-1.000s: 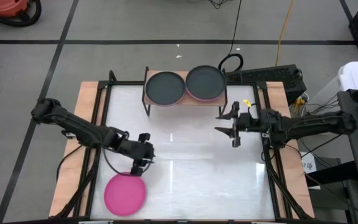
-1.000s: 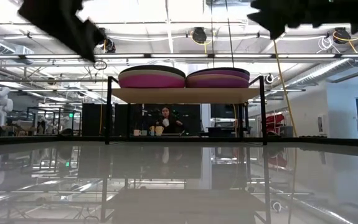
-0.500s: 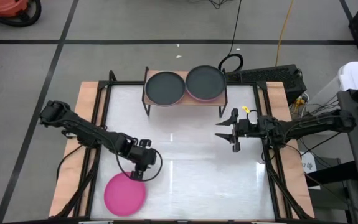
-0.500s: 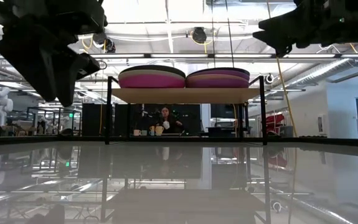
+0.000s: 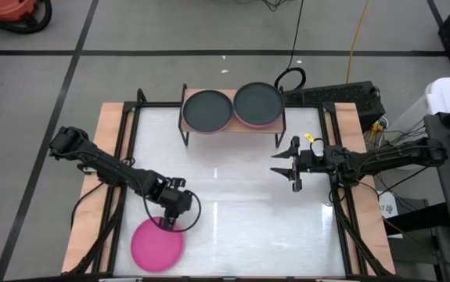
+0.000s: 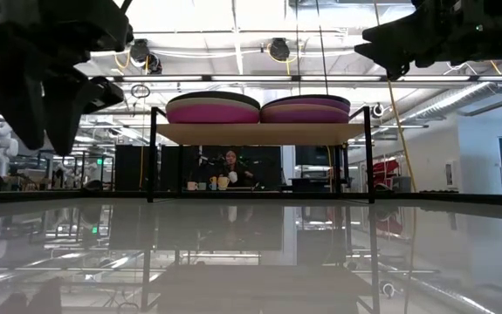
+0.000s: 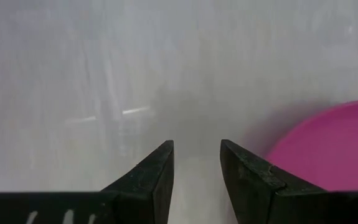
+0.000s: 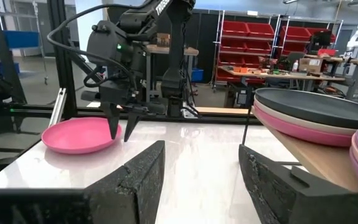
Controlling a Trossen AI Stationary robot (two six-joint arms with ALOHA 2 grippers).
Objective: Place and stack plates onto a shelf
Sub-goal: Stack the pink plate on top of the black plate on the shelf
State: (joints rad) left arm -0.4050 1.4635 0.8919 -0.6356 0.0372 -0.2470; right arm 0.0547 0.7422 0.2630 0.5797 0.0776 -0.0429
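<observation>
A hot pink plate [image 5: 156, 244] lies flat on the white tabletop near its near-left corner; it also shows in the left wrist view [image 7: 328, 149] and the right wrist view [image 8: 82, 134]. My left gripper [image 5: 168, 222] [image 7: 197, 152] is open and points down at the table, just beside the plate's far-right rim, touching nothing. The light-wood shelf [image 5: 232, 125] [image 6: 259, 133] stands at the far edge. It bears two plate stacks, each with a dark grey plate on top [image 5: 207, 110] [image 5: 257, 103]. My right gripper [image 5: 291, 166] [image 8: 200, 155] hovers open on the table's right.
The white tabletop [image 5: 248, 219] has wooden side edges and black frame rails [image 5: 123, 157]. The shelf's thin black legs [image 6: 152, 157] stand on it. Beyond the table is a workshop with a person [image 6: 230, 166] seated far off.
My left gripper has moved toward the near edge and down to the hot pink plate's far rim, tipping its fingers downward. My right gripper has sunk a little. The plate and the stacks have stayed where they were.
</observation>
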